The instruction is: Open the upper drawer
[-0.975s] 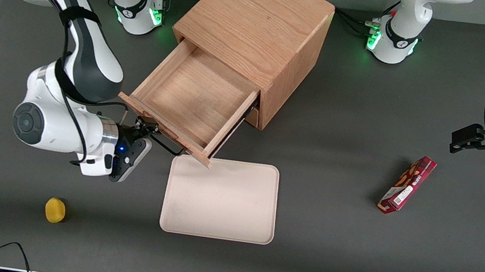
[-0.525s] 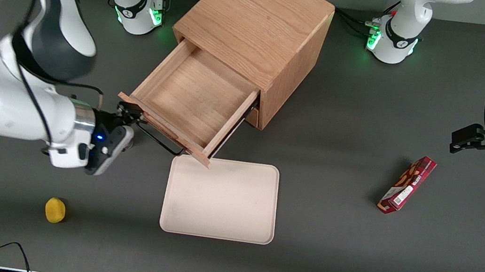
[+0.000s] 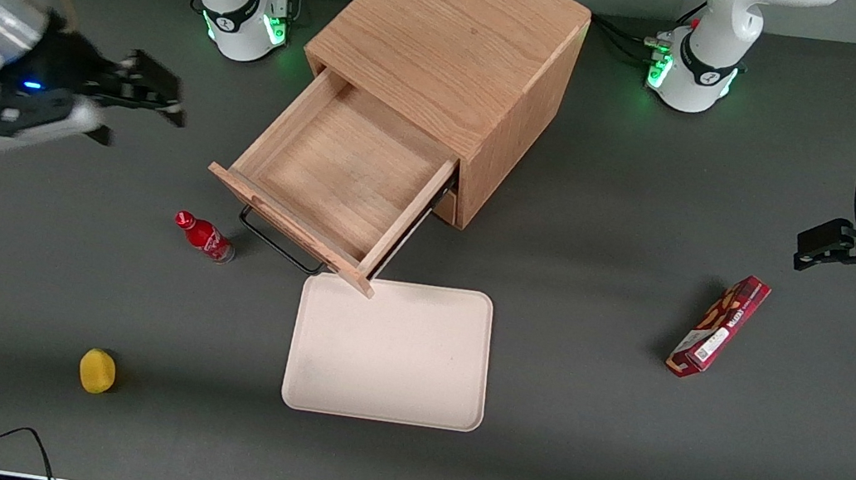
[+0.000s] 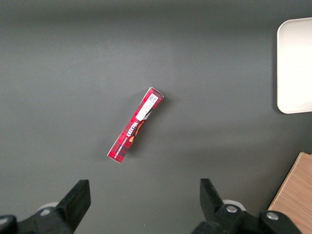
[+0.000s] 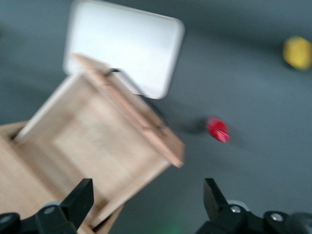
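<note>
Since a second ago the black two-finger gripper (image 3: 151,91) is lifting away from the thin black wire handle (image 3: 278,246) toward the working arm's edge of the table, uncovering a small red bottle (image 3: 205,237); its jaws are standing spread apart, holding nothing; the light oak upper drawer (image 3: 337,173) is sitting pulled well out of the square oak cabinet (image 3: 454,51), its front corner overhanging the pale rectangular tray (image 3: 390,352) near the table's middle. Judging by its thin walls, that drawer is probably light and stiff, sliding on runners; the wire handle's midpoint is looking like the sensible hold. Counting: one cabinet, one open drawer, one tray, one bottle, one yellow round object (image 3: 97,371) toward the front corner, one red snack box (image 3: 719,326).
</note>
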`<state>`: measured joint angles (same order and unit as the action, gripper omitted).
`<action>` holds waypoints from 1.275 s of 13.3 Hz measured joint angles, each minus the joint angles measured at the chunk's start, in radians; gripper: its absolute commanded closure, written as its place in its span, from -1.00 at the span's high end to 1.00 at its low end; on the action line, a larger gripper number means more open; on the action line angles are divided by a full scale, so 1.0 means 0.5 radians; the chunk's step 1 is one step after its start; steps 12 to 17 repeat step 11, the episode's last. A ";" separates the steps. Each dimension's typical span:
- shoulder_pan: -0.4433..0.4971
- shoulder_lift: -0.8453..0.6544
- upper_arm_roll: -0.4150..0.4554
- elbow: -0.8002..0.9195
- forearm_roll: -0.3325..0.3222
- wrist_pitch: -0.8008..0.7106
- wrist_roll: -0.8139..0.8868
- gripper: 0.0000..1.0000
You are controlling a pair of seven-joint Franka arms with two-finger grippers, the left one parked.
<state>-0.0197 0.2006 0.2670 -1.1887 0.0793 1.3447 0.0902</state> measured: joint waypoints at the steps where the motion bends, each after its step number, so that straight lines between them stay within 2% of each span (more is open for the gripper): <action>1: -0.010 -0.030 -0.091 -0.074 -0.009 -0.004 0.035 1.00; 4: -0.029 -0.153 -0.302 -0.418 -0.016 0.113 0.056 1.00; 8: -0.025 -0.475 -0.360 -0.967 -0.131 0.469 0.095 1.00; 10: -0.014 -0.525 -0.360 -0.998 -0.168 0.495 0.113 1.00; 17: -0.010 -0.527 -0.360 -0.989 -0.170 0.504 0.117 1.00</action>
